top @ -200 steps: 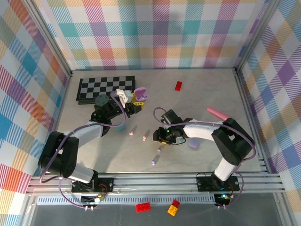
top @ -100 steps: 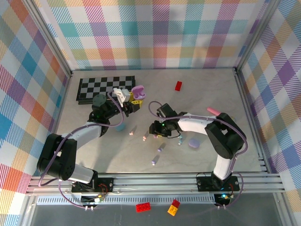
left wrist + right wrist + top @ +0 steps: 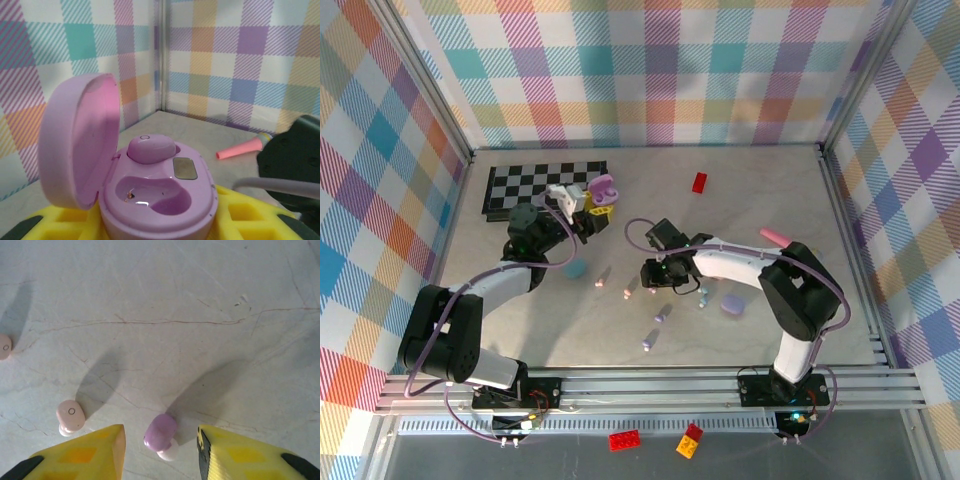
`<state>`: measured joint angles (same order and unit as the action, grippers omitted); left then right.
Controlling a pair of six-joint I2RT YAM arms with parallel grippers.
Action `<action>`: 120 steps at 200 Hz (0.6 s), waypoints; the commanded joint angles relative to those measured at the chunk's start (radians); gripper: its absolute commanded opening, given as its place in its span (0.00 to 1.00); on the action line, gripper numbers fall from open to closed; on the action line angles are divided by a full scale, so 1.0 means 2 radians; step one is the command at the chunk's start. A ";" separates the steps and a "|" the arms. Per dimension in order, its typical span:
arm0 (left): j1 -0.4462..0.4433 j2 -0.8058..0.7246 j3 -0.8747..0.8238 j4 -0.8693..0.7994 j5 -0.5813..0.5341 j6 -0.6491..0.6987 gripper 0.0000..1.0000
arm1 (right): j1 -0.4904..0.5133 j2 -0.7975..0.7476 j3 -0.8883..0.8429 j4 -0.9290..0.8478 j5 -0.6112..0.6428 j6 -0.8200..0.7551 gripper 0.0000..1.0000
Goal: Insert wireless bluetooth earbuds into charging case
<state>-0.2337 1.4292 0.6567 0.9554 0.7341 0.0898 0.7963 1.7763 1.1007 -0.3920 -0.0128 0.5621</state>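
My left gripper [image 3: 582, 206] is raised near the checkerboard, shut on an open purple charging case [image 3: 160, 190]. The case's lid [image 3: 80, 140] stands up on the left. One purple earbud [image 3: 151, 148] sits in the far slot, and the near slot [image 3: 150, 196] is empty. My right gripper [image 3: 655, 274] is low over the table and open. A purple earbud [image 3: 161, 432] lies on the table between its yellow fingers [image 3: 90, 452], touching neither. Two pink earbuds [image 3: 70, 416] lie to its left. Several more earbuds [image 3: 662, 313] are scattered mid-table.
A closed purple case [image 3: 731, 305] and a light blue case [image 3: 576, 268] lie on the table. A checkerboard [image 3: 520, 185] lies back left, a red brick [image 3: 699, 181] at the back, a pink cone [image 3: 775, 237] to the right. Toy bricks [image 3: 625, 438] lie beyond the near rail.
My left gripper has carried the open case a little left and back. My right gripper has moved a little back, over the purple earbud.
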 commanded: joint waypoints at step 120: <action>0.059 -0.008 0.010 0.027 -0.030 -0.046 0.38 | 0.117 0.119 0.163 -0.216 0.273 -0.028 0.40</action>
<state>-0.1219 1.4292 0.6571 0.9722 0.6712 0.0170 1.0225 1.9911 1.3842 -0.7311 0.4484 0.5251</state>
